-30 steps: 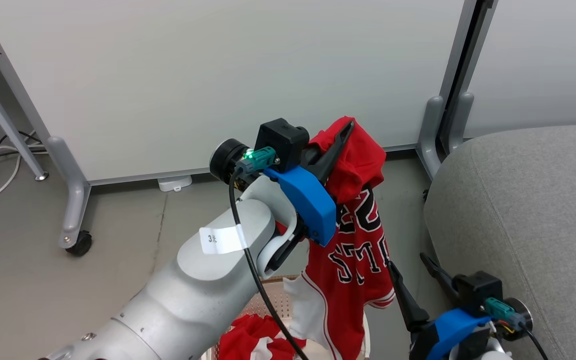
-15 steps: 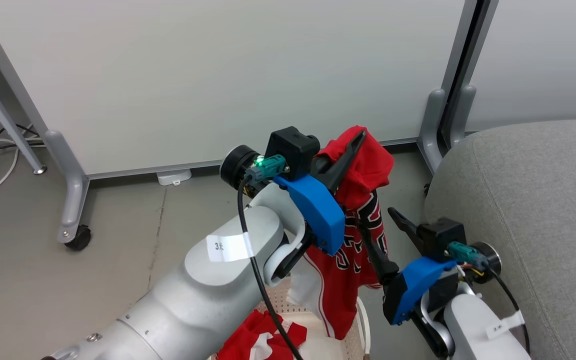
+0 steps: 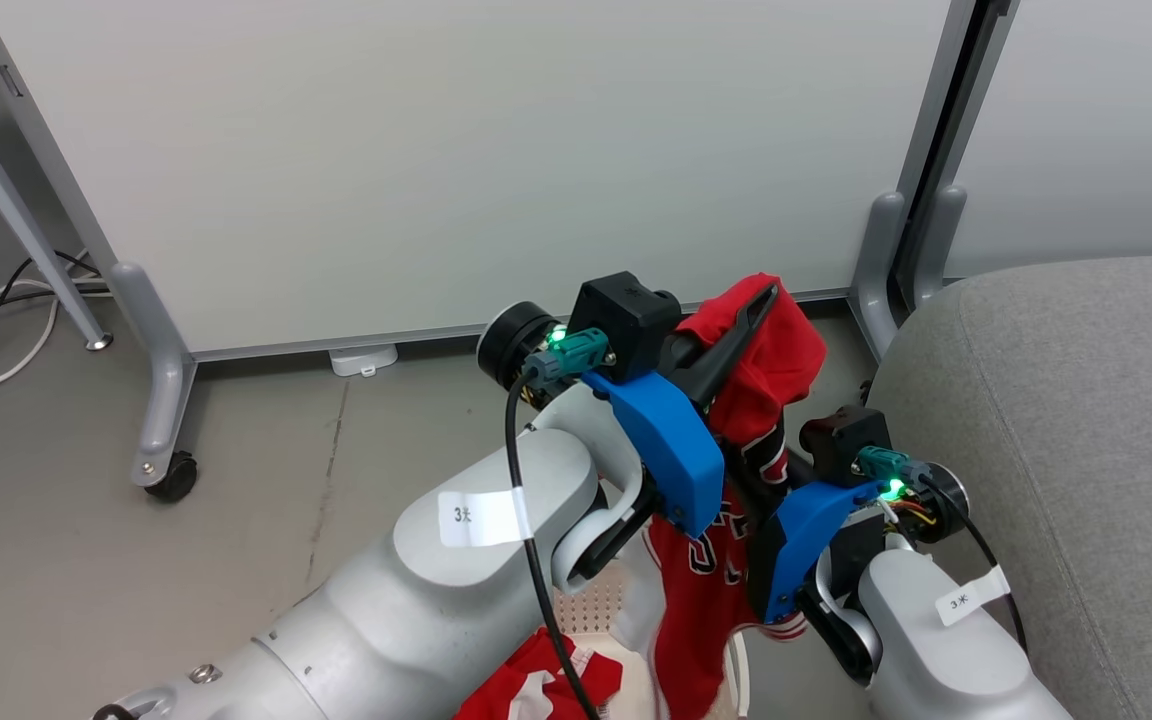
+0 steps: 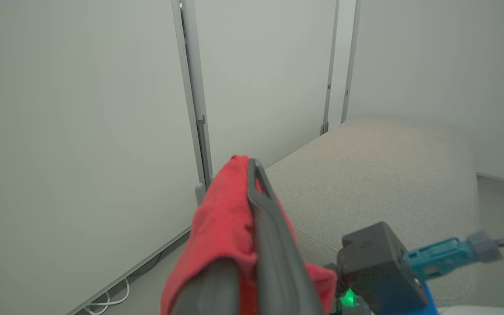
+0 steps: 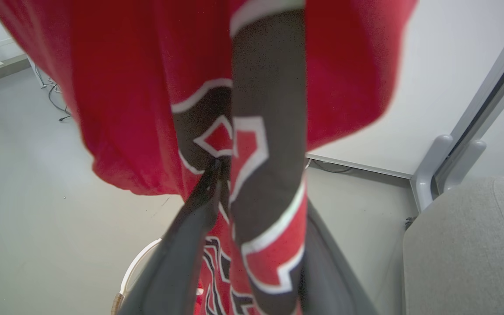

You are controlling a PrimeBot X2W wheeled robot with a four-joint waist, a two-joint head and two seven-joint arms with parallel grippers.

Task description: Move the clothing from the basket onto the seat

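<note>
Jersey [image 3: 774, 345]: is hanging lengthwise, top bunched and held high, lettered front drooping straight down towards the basket [image 3: 737, 655].
Long axis: is running vertically, with the lower end passing out of the head view's bottom edge.
Left gripper [image 3: 758, 310]: is clamping the bunched top, fingers together on the red cloth.
Right gripper [image 5: 252, 183]: is sitting lower on the same cloth, fingers apart and straddling a lettered fold; whether it is pinching yet cannot be told.
Shorts [image 3: 536, 682]: are lying crumpled in the basket, untouched.
Seat [image 3: 1086, 420]: is lying to the robot's right of the hanging jersey, near it, with the right arm between the two.
Coming move: is probably calling for a rightward carry, the right arm being nearer the seat, with the trailing end lifted over the seat's rounded edge.
</note>
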